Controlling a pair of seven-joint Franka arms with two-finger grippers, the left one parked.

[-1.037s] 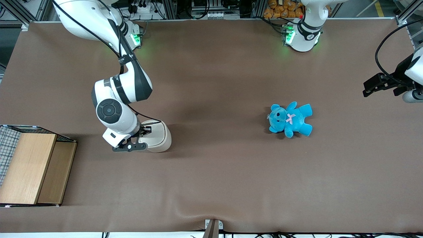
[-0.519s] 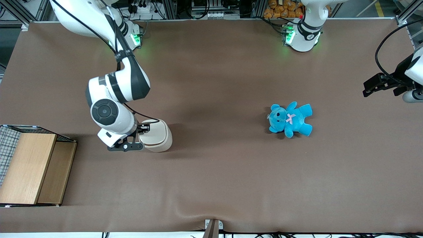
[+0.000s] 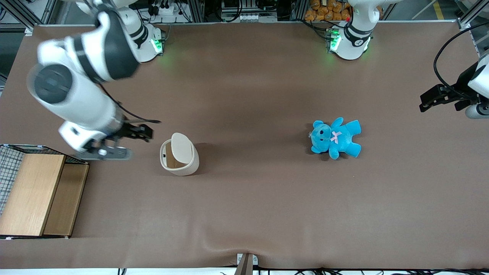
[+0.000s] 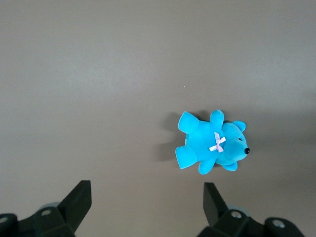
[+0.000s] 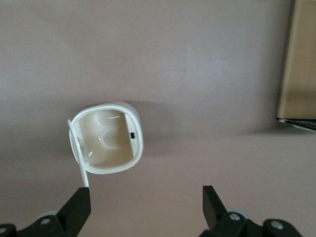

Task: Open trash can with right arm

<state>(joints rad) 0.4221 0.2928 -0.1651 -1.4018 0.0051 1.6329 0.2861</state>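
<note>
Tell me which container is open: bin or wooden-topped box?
The bin: lid flipped up, inside visible. The box shows only its wooden top. Open gripper hovers apart from both.

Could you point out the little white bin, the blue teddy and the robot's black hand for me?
Small cream-white plastic trash can (image 3: 188, 164), front view, outer wall.
Blue plush teddy (image 3: 342, 135), front view, belly.
Black two-finger hand (image 3: 147, 132), front view, between its open fingertips.

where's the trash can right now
In the front view the trash can stands on the brown table with its lid flipped up, between the wooden-topped mesh box and the blue teddy; the open gripper hangs beside it.
</note>
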